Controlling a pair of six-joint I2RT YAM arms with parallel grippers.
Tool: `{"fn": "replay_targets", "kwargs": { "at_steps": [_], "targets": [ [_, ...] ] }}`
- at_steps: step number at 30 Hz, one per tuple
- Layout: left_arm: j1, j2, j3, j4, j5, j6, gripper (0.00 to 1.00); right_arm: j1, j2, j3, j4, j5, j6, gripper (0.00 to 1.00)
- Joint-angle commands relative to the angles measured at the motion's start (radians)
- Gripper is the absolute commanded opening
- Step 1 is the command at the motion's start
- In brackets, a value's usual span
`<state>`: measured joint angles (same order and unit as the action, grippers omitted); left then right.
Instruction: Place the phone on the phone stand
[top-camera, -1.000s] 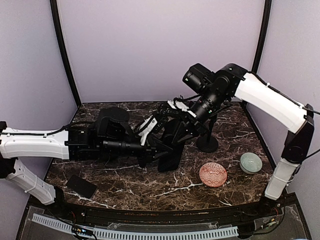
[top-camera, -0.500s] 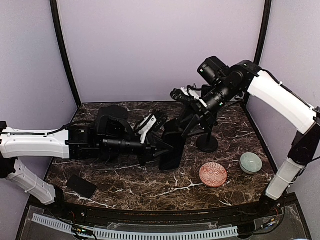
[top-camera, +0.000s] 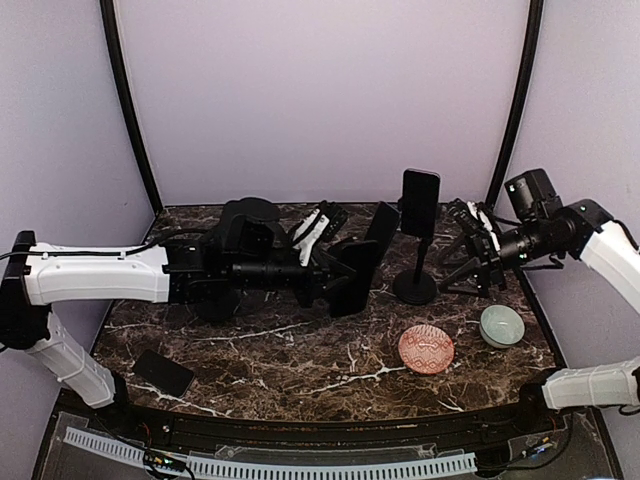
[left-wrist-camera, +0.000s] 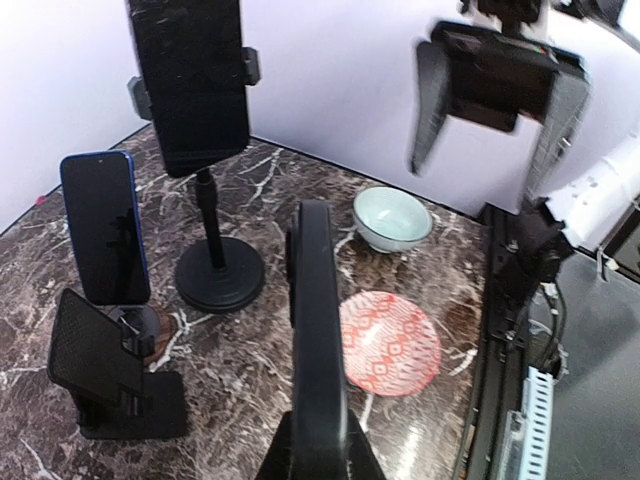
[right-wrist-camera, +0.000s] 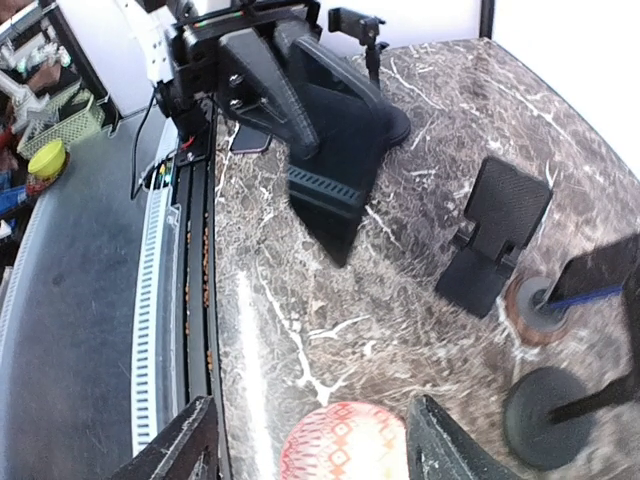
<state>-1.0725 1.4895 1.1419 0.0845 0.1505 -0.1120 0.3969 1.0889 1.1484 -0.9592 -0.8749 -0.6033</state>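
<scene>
A black phone (top-camera: 420, 201) stands upright, clipped in the tall phone stand (top-camera: 414, 286); the left wrist view shows this phone (left-wrist-camera: 190, 80) on its stand (left-wrist-camera: 219, 272) too. My right gripper (top-camera: 468, 258) hangs open to the right of the stand, apart from it, with nothing between its fingers (right-wrist-camera: 190, 445). My left gripper (top-camera: 335, 280) is shut on a second black phone (top-camera: 352, 278), held edge-on (left-wrist-camera: 318, 330) above the table, left of the tall stand. A black folding stand (left-wrist-camera: 100, 370) sits empty on the table.
A blue phone (left-wrist-camera: 103, 228) leans on a small round wooden stand (left-wrist-camera: 140, 325). A pink patterned plate (top-camera: 426, 349) and a teal bowl (top-camera: 501, 325) lie at the front right. Another dark phone (top-camera: 164, 372) lies flat at the front left, near the table edge.
My right gripper opened, let go of the phone that my left gripper now holds and drew back to the right. My left arm carried its phone a little farther back.
</scene>
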Motion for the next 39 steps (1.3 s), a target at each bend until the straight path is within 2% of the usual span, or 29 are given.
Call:
{"fn": "replay_targets", "kwargs": {
  "at_steps": [1,5,10,15,28,39],
  "targets": [
    [0.018,0.044,0.059,0.149,-0.112,0.001,0.00,-0.057,-0.076,-0.180,0.207,-0.108,0.103,0.63],
    [0.051,0.108,0.087,0.219,-0.143,-0.003,0.00,-0.101,-0.110,-0.339,0.317,-0.122,0.141,0.60],
    [0.091,0.172,0.094,0.327,-0.172,-0.012,0.00,-0.103,-0.112,-0.397,0.348,-0.113,0.119,0.56],
    [0.111,0.204,0.064,0.441,-0.181,0.008,0.00,-0.104,-0.093,-0.392,0.361,-0.122,0.130,0.55],
    [0.211,0.275,-0.014,0.621,-0.044,-0.033,0.00,-0.104,-0.065,-0.385,0.385,-0.104,0.156,0.56],
    [0.258,0.335,0.009,0.622,0.051,-0.082,0.00,-0.103,-0.048,-0.385,0.381,-0.108,0.144,0.56]
  ]
}}
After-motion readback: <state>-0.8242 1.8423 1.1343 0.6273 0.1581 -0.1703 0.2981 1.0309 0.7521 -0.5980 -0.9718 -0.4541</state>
